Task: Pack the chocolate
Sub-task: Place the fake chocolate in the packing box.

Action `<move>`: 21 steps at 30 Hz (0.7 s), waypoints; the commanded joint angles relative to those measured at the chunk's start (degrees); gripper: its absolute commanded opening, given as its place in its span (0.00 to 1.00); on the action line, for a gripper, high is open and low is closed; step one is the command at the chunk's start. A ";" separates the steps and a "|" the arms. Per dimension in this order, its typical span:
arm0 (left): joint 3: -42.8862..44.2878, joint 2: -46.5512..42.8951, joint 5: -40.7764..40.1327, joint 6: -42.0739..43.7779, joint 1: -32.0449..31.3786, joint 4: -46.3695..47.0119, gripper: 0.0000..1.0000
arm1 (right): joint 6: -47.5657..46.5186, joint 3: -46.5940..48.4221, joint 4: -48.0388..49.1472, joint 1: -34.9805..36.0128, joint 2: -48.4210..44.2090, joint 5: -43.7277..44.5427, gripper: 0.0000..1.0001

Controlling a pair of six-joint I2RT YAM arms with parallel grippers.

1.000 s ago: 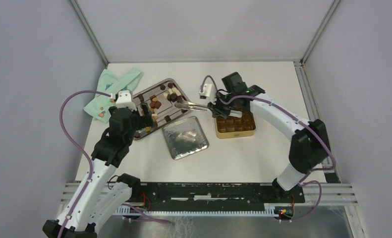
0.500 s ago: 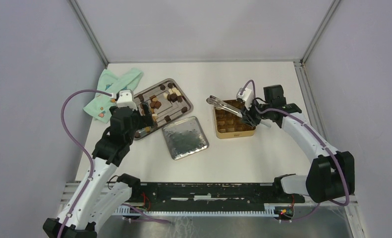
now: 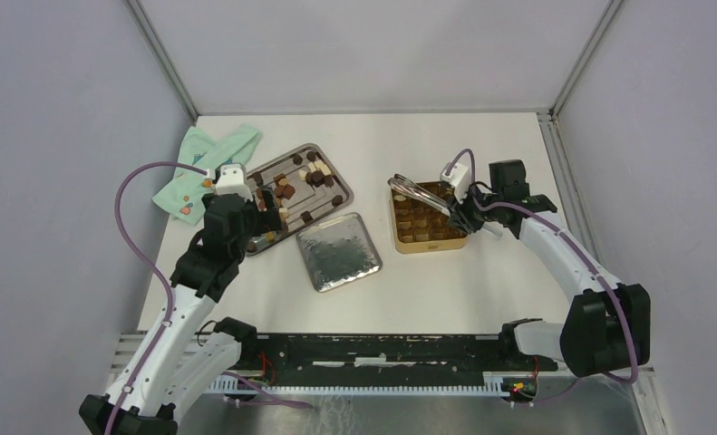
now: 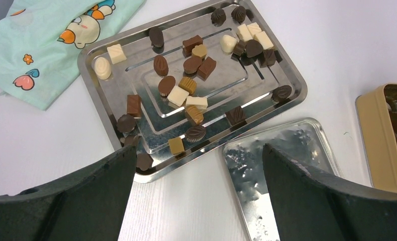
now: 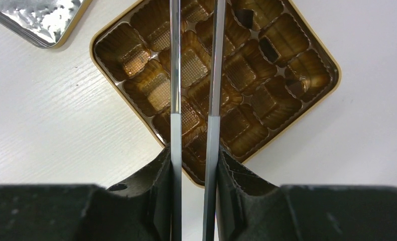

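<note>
The chocolate [image 3: 293,187] lies scattered on a steel tray [image 3: 336,172] at the left as several dark, light-brown and cream pieces [image 4: 186,75]. My left gripper [image 4: 199,150] hangs open above the tray's near edge [image 4: 286,103], holding nothing. My right gripper [image 5: 193,150] is shut on metal tongs [image 5: 175,75], whose two blades reach across the open gold tin [image 5: 98,40]. The tin's brown insert is empty. In the top view the tongs [image 3: 407,188] point left over the tin [image 3: 427,243]. Their tips are cut off in the right wrist view.
The tin's lid [image 3: 338,251] lies silver side up between tray and tin, also seen under my left fingers [image 4: 281,165]. A mint cloth with cartoon prints [image 3: 205,168] sits left of the tray. Frame posts and grey walls close off the table's far corners.
My right arm swung the tongs from over the steel tray rightward to above the gold tin. The left arm stayed where it was, open.
</note>
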 commanded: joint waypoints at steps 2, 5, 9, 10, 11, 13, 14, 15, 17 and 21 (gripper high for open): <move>0.29 -0.32 0.64 2.95 0.26 1.91 1.00 | 0.17 -0.18 3.22 -1.80 -1.85 0.82 0.08; 0.29 -0.45 0.88 2.98 0.27 1.87 1.00 | 0.21 -0.18 3.13 -2.52 -1.78 0.81 0.08; 0.29 -0.73 1.23 2.96 0.26 1.95 1.00 | 0.12 -0.18 2.96 -3.09 -1.70 0.48 0.09; 0.30 -0.80 1.28 2.93 0.30 1.95 1.00 | 0.08 -0.31 2.96 -3.19 -1.58 0.40 0.09; 0.29 -0.81 1.33 2.97 0.29 1.96 1.00 | 0.00 -0.18 2.86 -3.36 -1.49 0.36 0.09; 0.29 -0.84 1.61 2.92 0.26 2.04 1.00 | -0.01 -0.20 2.73 -3.52 -1.32 0.24 0.09; 0.29 -0.89 1.70 2.93 0.26 2.05 1.00 | 0.01 -0.18 2.69 -3.60 -1.27 0.20 0.09; 0.36 -0.98 1.80 2.92 0.26 2.05 1.00 | -0.07 -0.26 2.62 -3.61 -1.19 0.20 0.09; 0.38 -1.15 2.02 2.99 0.27 2.09 1.00 | -0.25 -0.35 2.52 -3.69 -1.05 0.11 0.08; 0.29 -1.48 2.16 2.94 0.26 2.13 1.00 | -0.75 -0.09 2.07 -3.73 -0.81 0.37 0.09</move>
